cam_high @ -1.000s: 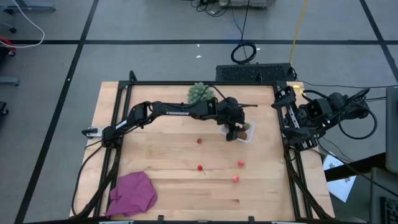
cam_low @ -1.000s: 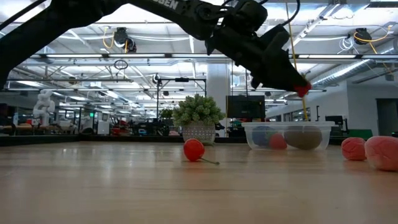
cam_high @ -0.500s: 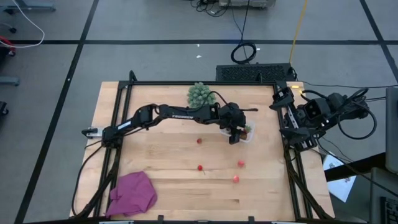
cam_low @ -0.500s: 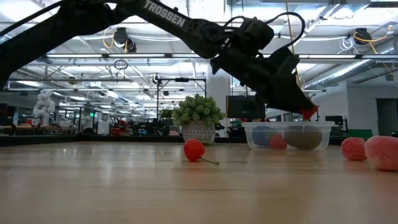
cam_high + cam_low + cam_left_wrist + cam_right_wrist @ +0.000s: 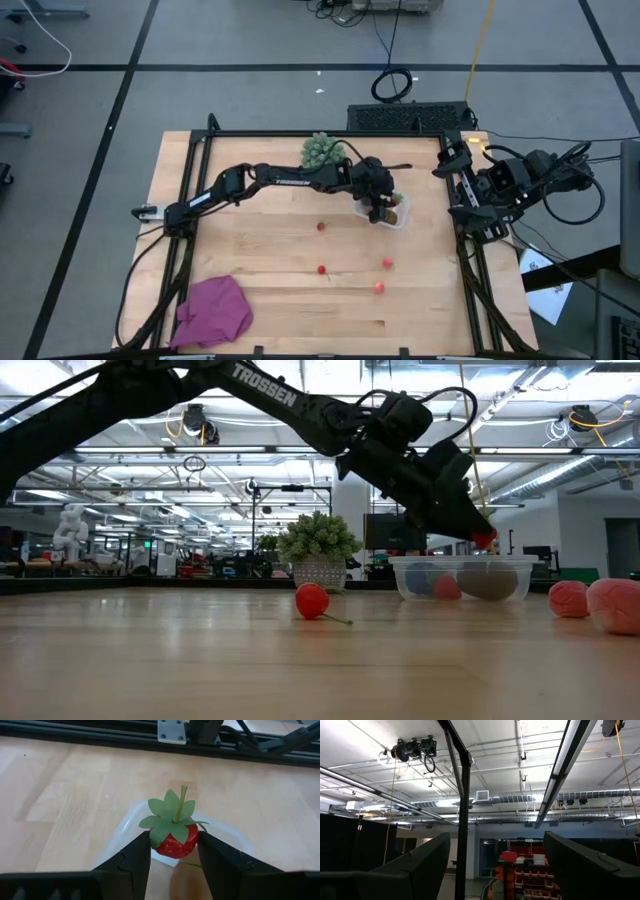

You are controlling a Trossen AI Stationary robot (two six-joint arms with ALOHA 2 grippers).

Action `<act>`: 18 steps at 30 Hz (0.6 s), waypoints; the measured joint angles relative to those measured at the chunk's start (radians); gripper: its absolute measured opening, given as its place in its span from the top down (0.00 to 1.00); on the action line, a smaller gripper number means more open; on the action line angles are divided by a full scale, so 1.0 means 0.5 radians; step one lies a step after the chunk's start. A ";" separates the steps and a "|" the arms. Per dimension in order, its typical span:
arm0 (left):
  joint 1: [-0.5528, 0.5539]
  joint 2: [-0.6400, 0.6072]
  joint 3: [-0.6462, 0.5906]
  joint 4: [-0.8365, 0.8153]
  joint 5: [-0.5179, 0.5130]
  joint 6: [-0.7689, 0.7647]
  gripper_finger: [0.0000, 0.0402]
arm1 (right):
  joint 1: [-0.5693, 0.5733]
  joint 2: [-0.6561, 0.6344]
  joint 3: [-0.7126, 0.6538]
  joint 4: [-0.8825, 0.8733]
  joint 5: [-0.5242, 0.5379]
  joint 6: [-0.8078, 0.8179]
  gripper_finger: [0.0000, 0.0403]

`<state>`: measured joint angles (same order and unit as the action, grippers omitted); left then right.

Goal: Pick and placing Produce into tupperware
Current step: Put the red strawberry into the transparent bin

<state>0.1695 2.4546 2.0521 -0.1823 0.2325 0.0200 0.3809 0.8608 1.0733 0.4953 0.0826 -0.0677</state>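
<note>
We see the left hand (image 5: 174, 851) clamped narrow on a strawberry (image 5: 174, 837), poised just above the tupperware (image 5: 463, 577) at the counter (image 5: 270, 260) back so it can drop in. Right hand (image 5: 492, 865) waits spread wide, parked at the right edge; loose berries (image 5: 383, 263) remain on the counter.

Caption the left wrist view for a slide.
Left gripper holds a toy strawberry above the clear tupperware.

Magenta cloth (image 5: 213, 309) (crumpled), green potted plant (image 5: 321, 150)
</note>
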 joint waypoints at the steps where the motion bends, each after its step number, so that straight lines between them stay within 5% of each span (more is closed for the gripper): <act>1: -0.001 0.000 0.000 0.003 -0.002 0.000 0.60 | 0.000 0.000 0.000 0.000 0.000 0.000 0.23; 18: -0.001 0.000 0.000 -0.002 -0.030 -0.007 0.60 | 0.000 0.000 0.000 -0.001 -0.001 0.001 0.23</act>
<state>0.1688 2.4546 2.0521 -0.1833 0.2173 0.0166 0.3809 0.8608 1.0733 0.4949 0.0823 -0.0674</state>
